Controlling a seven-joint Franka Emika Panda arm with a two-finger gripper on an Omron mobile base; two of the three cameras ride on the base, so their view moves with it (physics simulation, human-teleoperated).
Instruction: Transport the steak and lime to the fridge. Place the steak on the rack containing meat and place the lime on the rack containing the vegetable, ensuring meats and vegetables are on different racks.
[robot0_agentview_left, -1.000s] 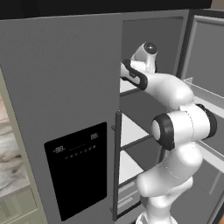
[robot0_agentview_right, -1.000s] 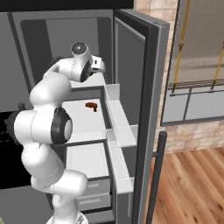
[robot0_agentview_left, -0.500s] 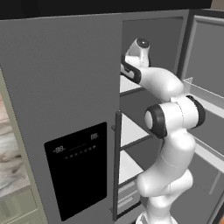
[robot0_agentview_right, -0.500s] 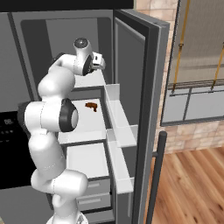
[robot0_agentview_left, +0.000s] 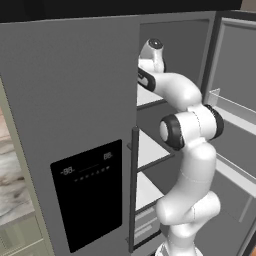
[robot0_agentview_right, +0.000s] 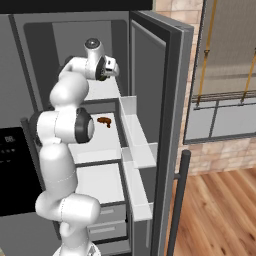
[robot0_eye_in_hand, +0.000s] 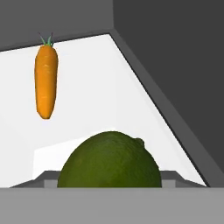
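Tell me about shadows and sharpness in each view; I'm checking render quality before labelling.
Hand view: flat, even light, the carrot casts no clear shadow on the white shelf, the lime is slightly soft. Right base view: crisp, the steak small but distinct. Left base view: the fridge door evenly grey, no glare.

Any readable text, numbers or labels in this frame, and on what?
"88" and "88": pale digits, faint, on the black dispenser panel of the tall dark-grey fridge.
Row of small marks under them: too small to read.
Nothing else carries text.
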